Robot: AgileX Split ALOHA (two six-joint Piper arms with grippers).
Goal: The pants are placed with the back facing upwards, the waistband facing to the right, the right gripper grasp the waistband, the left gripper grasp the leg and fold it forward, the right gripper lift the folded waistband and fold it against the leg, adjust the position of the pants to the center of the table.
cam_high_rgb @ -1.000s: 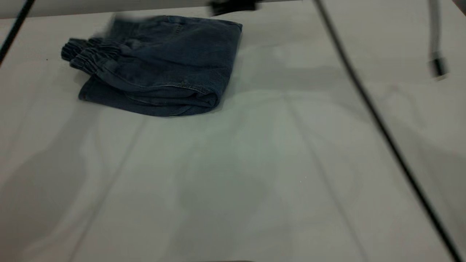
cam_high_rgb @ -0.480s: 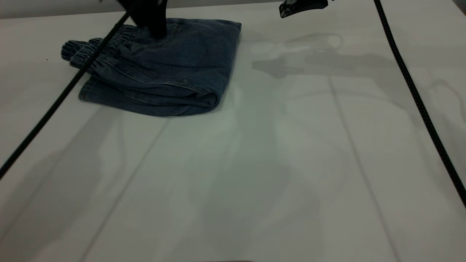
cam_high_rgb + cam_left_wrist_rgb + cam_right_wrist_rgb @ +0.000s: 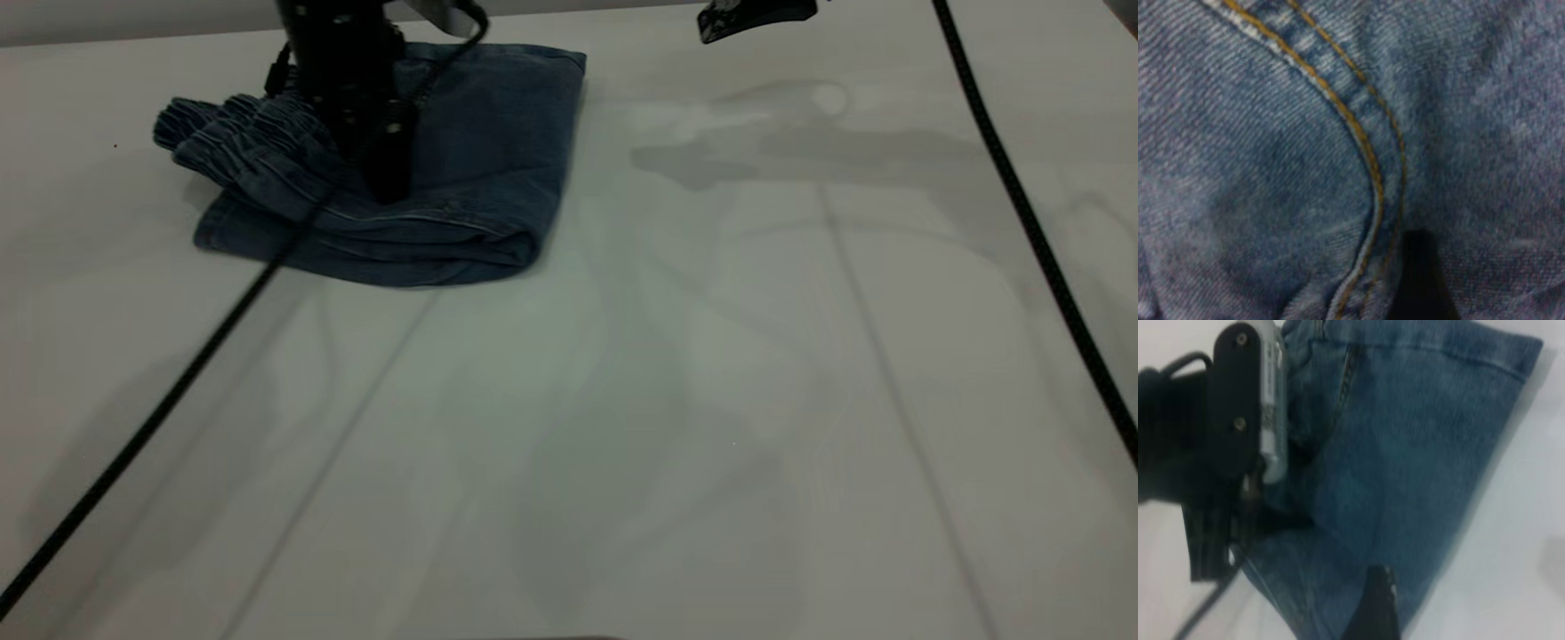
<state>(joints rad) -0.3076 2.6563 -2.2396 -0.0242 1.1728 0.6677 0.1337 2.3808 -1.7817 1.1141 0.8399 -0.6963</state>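
The blue denim pants (image 3: 498,133) lie folded in a thick bundle at the far left of the table (image 3: 622,400). The ruffled waistband (image 3: 231,133) bunches at the bundle's left end. My left gripper (image 3: 387,182) stands on top of the bundle, pressed into the cloth, and looks open. Its wrist view is filled with denim and a yellow-stitched seam (image 3: 1371,173), with one dark fingertip (image 3: 1421,280) showing. My right gripper (image 3: 756,18) hangs at the far edge, right of the pants and apart from them. It looks open over the bare table. The printed leg is hidden in the fold.
A black cable (image 3: 160,409) runs from the left arm across the near left of the table. Another cable (image 3: 1040,240) slants down the right side. The left arm's body (image 3: 1238,453) shows in the right wrist view, beside the pants.
My left arm has come down from the table's far edge onto the top of the folded pants. The right gripper holds near the far edge. The bundle has barely shifted.
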